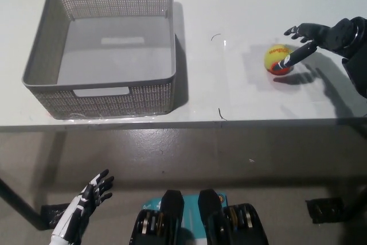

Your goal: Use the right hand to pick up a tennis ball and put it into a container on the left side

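Note:
A yellow and orange tennis ball (277, 58) lies on the white table (241, 96), right of centre. My black right hand (312, 37) is just to the ball's right, open, with fingers spread. One fingertip (285, 63) reaches onto the ball's right side. The hand holds nothing. A grey perforated basket (54, 67) stands on the left of the table and is empty. My white left hand (86, 202) rests low at the lower left, below the table edge, fingers apart.
The table's front edge (183, 123) runs across the picture below the basket and ball. Grey floor (189, 159) lies beneath it. A dark table leg (17, 205) slants at the lower left.

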Motion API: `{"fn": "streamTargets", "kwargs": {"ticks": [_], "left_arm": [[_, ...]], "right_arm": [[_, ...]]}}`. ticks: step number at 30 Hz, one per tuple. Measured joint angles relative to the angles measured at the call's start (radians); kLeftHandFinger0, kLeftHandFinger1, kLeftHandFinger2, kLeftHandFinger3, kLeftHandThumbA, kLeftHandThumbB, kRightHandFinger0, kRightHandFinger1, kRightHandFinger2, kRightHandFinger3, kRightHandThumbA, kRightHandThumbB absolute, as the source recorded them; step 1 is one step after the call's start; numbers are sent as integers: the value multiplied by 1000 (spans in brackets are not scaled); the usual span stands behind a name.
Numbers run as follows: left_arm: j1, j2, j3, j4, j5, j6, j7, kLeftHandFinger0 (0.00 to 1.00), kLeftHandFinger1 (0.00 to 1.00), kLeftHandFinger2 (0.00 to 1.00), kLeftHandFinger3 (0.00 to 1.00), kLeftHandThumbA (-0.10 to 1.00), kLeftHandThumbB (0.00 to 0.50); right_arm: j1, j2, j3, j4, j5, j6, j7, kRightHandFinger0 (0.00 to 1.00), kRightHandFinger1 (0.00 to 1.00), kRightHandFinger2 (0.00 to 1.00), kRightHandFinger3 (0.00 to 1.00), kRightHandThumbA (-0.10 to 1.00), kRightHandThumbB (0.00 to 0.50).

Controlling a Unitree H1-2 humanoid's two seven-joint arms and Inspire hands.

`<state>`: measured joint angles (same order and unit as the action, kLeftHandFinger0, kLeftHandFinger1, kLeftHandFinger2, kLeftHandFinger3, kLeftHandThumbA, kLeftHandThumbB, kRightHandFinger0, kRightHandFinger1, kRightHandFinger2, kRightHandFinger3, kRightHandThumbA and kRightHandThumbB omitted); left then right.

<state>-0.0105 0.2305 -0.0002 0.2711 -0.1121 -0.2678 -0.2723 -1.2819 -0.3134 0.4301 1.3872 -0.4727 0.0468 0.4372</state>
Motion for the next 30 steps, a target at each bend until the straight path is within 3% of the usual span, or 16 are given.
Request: {"fn": "streamTargets", "kwargs": {"ticks": [11, 22, 30], "left_arm": [[1, 0, 0, 0, 0, 0, -1, 1000, 1000, 1000, 1000, 1000, 365], [10, -1, -2, 0, 0, 0, -3, 1000, 1000, 1000, 1000, 1000, 373], [10, -1, -2, 1, 1, -1, -4, 1000, 1000, 1000, 1000, 1000, 355]], "right_arm": [[-1, 22, 21, 25, -9, 0, -14, 1000, 1000, 1000, 1000, 1000, 406], [-1, 39, 29, 36, -11, -8, -21, 1000, 1000, 1000, 1000, 1000, 442], [-1, 49, 32, 41, -11, -24, -28, 1000, 1000, 1000, 1000, 1000, 356]]}}
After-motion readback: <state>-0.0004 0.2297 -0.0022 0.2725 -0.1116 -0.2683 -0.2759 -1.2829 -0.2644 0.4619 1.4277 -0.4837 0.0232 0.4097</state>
